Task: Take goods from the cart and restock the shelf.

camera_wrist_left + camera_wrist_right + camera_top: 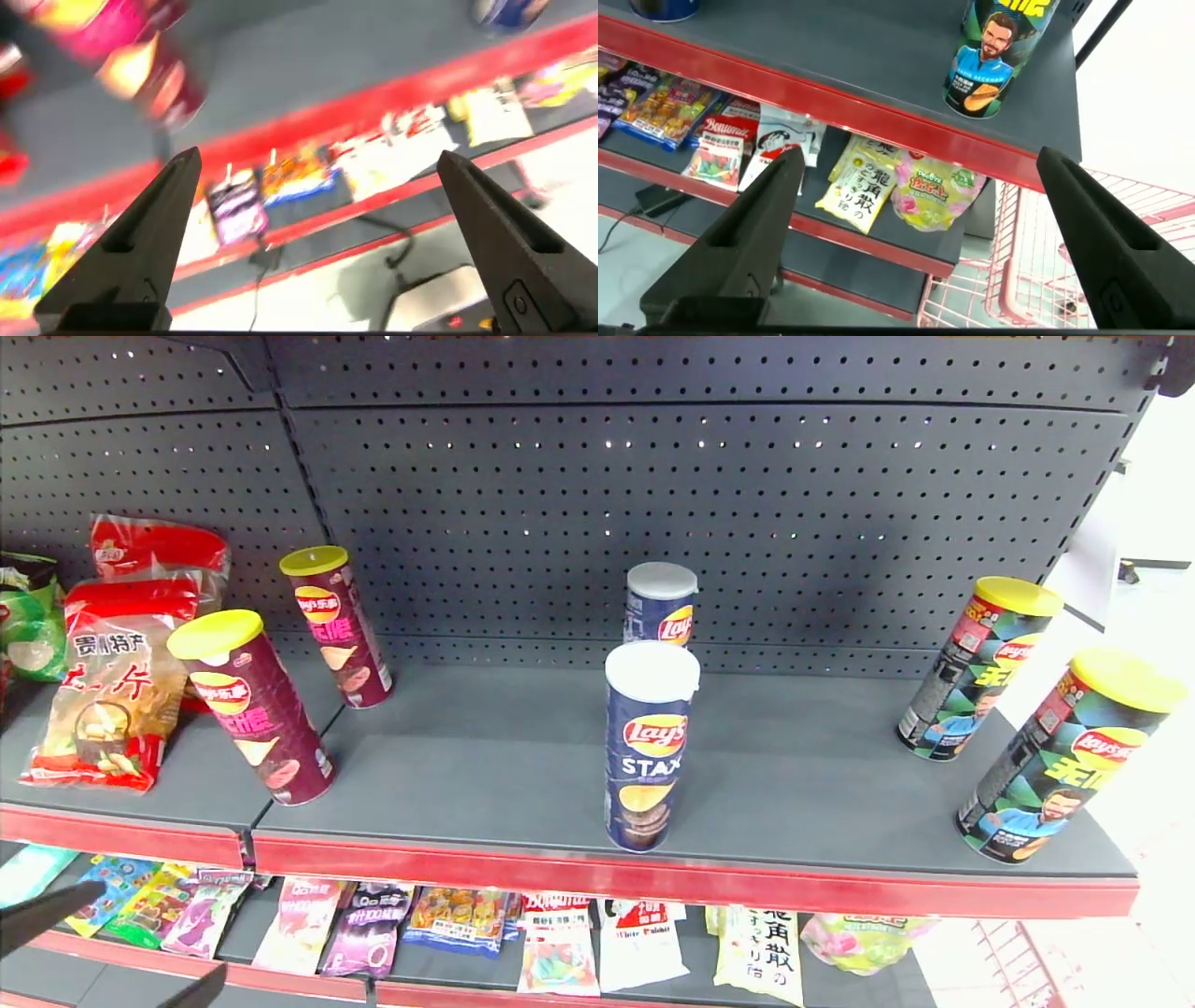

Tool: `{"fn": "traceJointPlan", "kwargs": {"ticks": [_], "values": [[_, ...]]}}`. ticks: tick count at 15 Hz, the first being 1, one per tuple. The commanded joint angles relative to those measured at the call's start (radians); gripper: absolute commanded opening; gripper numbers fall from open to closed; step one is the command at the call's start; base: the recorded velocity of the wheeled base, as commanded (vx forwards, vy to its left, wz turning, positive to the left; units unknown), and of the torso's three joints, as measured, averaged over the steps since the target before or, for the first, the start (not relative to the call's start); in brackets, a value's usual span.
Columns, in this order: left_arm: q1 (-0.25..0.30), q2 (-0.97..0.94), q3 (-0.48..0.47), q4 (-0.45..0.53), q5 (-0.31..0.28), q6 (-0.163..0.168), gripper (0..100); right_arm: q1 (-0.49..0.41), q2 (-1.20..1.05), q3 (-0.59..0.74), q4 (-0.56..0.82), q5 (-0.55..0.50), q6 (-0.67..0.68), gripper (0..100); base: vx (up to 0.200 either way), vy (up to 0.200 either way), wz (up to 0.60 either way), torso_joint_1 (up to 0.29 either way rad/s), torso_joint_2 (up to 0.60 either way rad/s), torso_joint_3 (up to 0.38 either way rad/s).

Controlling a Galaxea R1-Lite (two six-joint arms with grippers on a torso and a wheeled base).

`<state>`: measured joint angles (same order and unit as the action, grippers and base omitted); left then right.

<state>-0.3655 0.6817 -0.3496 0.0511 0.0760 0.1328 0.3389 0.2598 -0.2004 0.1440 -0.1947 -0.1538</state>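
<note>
The grey shelf [485,775] with a red front edge carries upright chip cans: two maroon ones [252,705] at the left, two blue ones [647,747] in the middle and two green-black ones [1069,756] at the right. My left gripper [121,952] hangs open and empty below the shelf's left front edge; the left wrist view shows it [320,157] under a blurred maroon can [140,56]. My right gripper [920,154] is open and empty in front of the shelf's right end, below a green-black can [994,51]. The pink wire cart [1036,271] stands at the lower right.
Red snack bags [103,691] lie at the shelf's far left. The lower shelf [93,971] holds a row of small snack packets [560,943]. A perforated back panel [653,523] closes the shelf behind. Bare shelf surface lies between the can groups.
</note>
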Motion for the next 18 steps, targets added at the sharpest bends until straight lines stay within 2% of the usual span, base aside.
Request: {"fn": "traceJointPlan", "kwargs": {"ticks": [1, 4, 6, 10, 11, 15, 17, 18], "values": [[0.011, -0.237, 0.050, 0.092, 0.027, 0.001, 100, 0.000, -0.024, 0.013, 0.000, 0.000, -0.003, 100, 0.000, 0.000, 0.00, 0.000, 0.00, 0.000], [0.011, -0.243, 0.050, 0.101, 0.031, 0.001, 100, 0.000, -0.079, 0.045, 0.002, -0.006, -0.049, 100, 0.000, 0.000, 0.00, 0.000, 0.00, 0.000], [0.011, -0.235, 0.049, 0.101, 0.033, 0.002, 100, -0.021, -0.117, 0.082, 0.002, -0.011, -0.135, 100, 0.000, 0.000, 0.00, 0.000, 0.00, 0.000], [0.011, -0.234, 0.055, 0.102, 0.033, 0.005, 100, -0.028, -0.122, 0.092, 0.000, -0.008, -0.144, 100, 0.000, 0.000, -0.60, 0.000, 0.00, 0.000], [0.011, -0.238, 0.063, 0.102, 0.038, 0.007, 100, -0.024, -0.125, 0.092, 0.000, -0.002, -0.141, 100, 0.000, 0.000, 0.00, 0.000, 0.00, 0.000], [0.011, -0.312, 0.119, 0.110, 0.093, 0.007, 100, -0.023, -0.139, 0.096, 0.000, 0.004, -0.053, 100, 0.000, 0.000, 0.00, 0.000, 0.00, 0.000], [0.011, -0.396, 0.162, 0.127, 0.099, 0.010, 100, -0.023, -0.154, 0.104, -0.003, 0.004, 0.002, 100, 0.000, 0.000, 0.00, 0.000, 0.00, 0.000], [0.020, -0.478, 0.189, 0.170, 0.174, 0.030, 100, -0.017, -0.172, 0.105, -0.003, 0.006, 0.048, 100, 0.000, 0.000, 0.00, 0.000, 0.00, 0.000]]}}
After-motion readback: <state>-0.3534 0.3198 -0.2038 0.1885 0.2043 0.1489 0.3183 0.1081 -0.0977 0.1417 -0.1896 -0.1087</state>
